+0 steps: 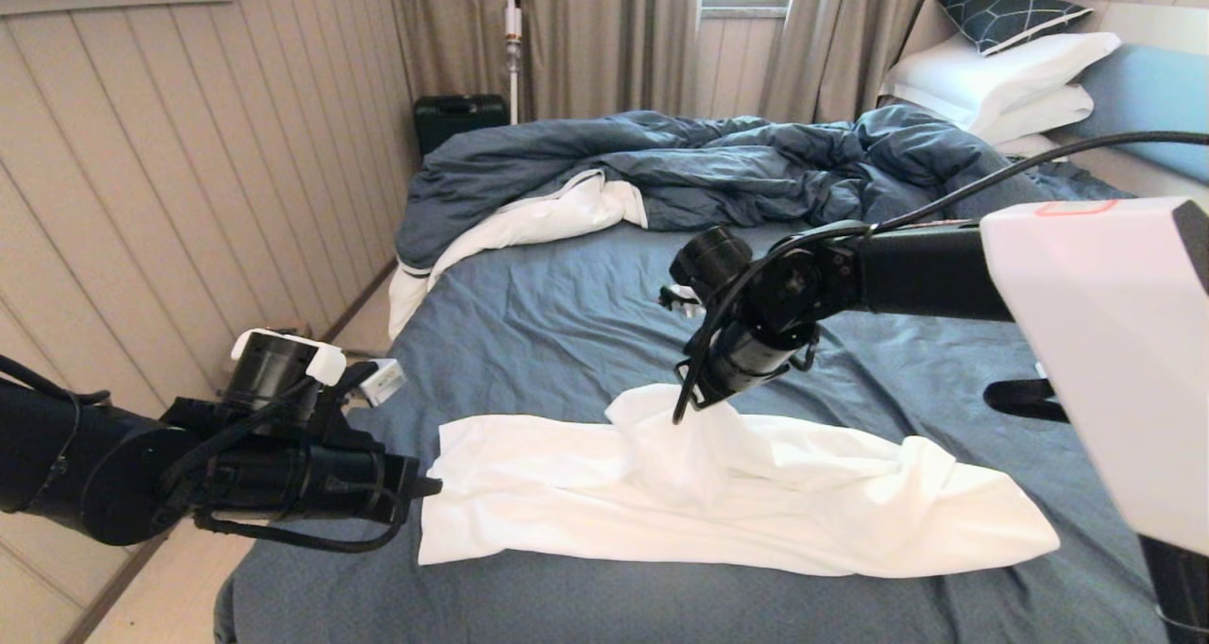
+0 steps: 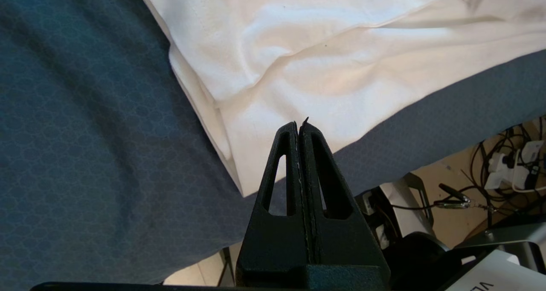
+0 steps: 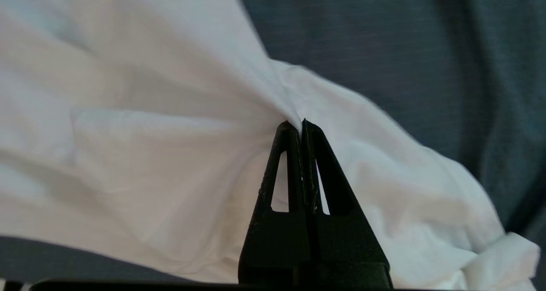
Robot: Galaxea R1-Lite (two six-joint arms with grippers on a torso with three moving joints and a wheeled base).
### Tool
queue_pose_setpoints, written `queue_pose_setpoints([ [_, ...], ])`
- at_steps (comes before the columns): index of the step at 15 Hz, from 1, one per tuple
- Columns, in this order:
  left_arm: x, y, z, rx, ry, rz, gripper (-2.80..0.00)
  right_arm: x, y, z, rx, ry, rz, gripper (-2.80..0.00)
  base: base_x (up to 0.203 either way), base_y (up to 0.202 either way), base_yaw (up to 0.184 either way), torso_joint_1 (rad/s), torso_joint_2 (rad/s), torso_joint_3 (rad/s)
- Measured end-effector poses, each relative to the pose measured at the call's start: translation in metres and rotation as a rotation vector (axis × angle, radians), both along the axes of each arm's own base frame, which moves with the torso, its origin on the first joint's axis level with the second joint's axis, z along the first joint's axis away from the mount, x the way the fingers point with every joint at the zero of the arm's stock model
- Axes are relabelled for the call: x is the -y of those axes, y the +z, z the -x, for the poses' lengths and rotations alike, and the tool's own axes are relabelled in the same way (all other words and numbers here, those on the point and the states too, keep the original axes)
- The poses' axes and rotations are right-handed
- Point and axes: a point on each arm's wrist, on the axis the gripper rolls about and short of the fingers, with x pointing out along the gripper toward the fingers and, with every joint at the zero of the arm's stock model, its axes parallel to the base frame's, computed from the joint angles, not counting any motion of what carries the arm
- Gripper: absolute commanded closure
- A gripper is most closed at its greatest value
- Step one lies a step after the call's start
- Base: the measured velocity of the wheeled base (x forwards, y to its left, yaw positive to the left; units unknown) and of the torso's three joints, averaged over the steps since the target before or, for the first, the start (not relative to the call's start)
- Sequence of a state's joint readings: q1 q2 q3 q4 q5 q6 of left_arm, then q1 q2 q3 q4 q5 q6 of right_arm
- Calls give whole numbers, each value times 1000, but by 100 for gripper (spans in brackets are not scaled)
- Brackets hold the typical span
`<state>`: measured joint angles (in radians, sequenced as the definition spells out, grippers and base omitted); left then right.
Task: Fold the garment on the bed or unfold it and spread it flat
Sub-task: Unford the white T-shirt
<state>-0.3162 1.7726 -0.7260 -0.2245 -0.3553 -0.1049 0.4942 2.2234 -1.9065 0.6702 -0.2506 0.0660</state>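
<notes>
The white garment lies as a long rumpled band across the near part of the bed, on its dark blue sheet. My right gripper comes down on the middle of its far edge. It is shut on a pinch of the cloth, which rises to a small peak at the fingertips. My left gripper is level with the garment's left end, with its tips at the cloth's edge. It is shut with nothing seen between its fingers, over the garment's corner.
A rumpled dark blue duvet with white lining fills the far half of the bed, pillows at the back right. A panelled wall runs close on the left. Cables and plugs lie on the floor below the bed's near edge.
</notes>
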Motion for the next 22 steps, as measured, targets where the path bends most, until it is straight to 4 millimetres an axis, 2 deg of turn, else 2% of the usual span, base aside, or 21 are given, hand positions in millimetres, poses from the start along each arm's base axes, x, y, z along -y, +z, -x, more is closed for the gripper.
queue_pose_setpoints([
  [6, 1, -1, 0, -4, -3, -1, 0, 55, 2, -31, 42, -144, -19, 0, 0, 0, 0, 0, 0, 0],
  [10, 1, -1, 0, 1, -4, 1, 0, 92, 0, -59, 154, -241, -62, 0, 0, 0, 0, 0, 0, 0],
  [16, 5, -6, 0, 13, -11, 6, 0, 140, -8, -82, 246, -391, -92, 0, 0, 0, 0, 0, 0, 0],
  [22, 6, -8, 1, 8, -15, 5, 0, 165, -19, -94, 274, -460, -89, 0, 0, 0, 0, 0, 0, 0],
])
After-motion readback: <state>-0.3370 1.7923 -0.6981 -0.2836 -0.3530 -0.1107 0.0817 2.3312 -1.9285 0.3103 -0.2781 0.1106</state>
